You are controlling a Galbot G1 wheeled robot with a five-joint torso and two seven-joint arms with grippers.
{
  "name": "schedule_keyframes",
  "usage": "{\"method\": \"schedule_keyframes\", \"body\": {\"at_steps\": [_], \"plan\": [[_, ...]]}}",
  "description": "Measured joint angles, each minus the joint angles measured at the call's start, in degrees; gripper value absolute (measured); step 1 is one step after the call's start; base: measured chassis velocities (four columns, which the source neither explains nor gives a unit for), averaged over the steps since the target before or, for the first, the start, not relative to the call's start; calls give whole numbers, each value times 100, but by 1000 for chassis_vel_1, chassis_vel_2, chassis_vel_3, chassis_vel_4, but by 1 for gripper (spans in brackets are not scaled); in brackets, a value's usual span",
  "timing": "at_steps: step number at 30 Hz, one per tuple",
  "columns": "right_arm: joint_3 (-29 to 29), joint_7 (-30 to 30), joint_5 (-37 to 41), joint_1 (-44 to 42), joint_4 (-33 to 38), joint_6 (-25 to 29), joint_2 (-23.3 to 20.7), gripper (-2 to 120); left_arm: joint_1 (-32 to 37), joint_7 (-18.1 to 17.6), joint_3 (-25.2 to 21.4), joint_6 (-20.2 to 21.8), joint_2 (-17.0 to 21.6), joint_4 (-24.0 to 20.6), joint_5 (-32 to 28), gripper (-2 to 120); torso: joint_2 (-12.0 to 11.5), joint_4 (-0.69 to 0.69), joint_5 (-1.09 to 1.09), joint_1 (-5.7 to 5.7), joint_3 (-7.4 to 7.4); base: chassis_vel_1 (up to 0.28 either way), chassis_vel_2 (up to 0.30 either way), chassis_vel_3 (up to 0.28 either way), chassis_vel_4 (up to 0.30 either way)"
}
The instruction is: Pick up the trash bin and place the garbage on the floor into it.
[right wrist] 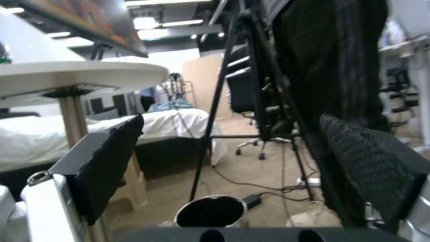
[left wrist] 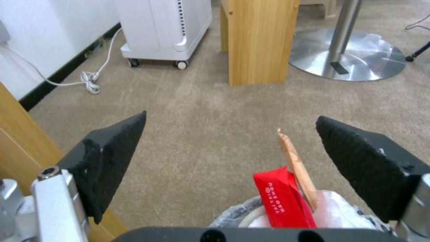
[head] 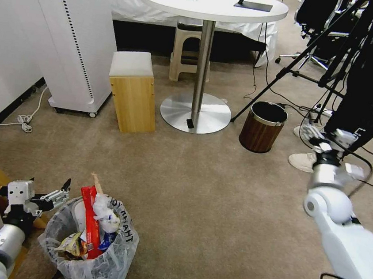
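One bin: the trash bin [head: 90, 247] stands on the floor [head: 216, 196] at the robot's left, stuffed with garbage [head: 90, 227]
Left gripper [head: 58, 193]: just beside the rim, fingers spread wide, empty
Right gripper [head: 324, 138]: raised, open, empty
Advice: probably withdraw straight, avoiding the liner

Beige carpet floor [head: 216, 196]; carries trash bin [head: 90, 253], wood-grain bin [head: 262, 127], wooden stool [head: 133, 91], table base [head: 195, 112].
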Motion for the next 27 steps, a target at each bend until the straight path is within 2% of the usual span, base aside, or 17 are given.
{"method": "schedule_keyframes", "body": {"at_steps": [3, 7, 10, 12, 18, 27], "plan": [[539, 27, -376, -636, 383, -15, 261, 100, 31, -6, 2, 2, -86, -140, 174, 100, 0, -1, 1, 0, 0, 0, 0, 0, 0], [760, 61, -605, -1056, 612, -14, 376, 100, 15, -8, 32, 1, -142, -172, 281, 100, 0, -1, 0, 0, 0, 0, 0, 0, 0], [1014, 105, -1002, -1654, 944, 109, 655, 100, -16, 2, 137, -4, -224, -178, 471, 100, 0, -2, 0, 0, 0, 0, 0, 0, 0], [1041, 122, -1065, -1758, 1018, 143, 750, 100, -23, 12, 174, -12, -252, -179, 504, 100, 0, -1, -1, 0, 0, 0, 0, 0, 0], [962, 138, -1472, -2118, 1120, 351, 1412, 100, -129, 111, 279, -88, -312, -68, 587, 100, 0, 0, -1, 0, 0, 0, 0, 0, 0], [785, -336, -1479, -2249, 924, 468, 1698, 100, -185, 366, 327, -213, -331, -32, 609, 100, 0, 0, -1, 0, 1, 0, 0, 0, 0]]}}
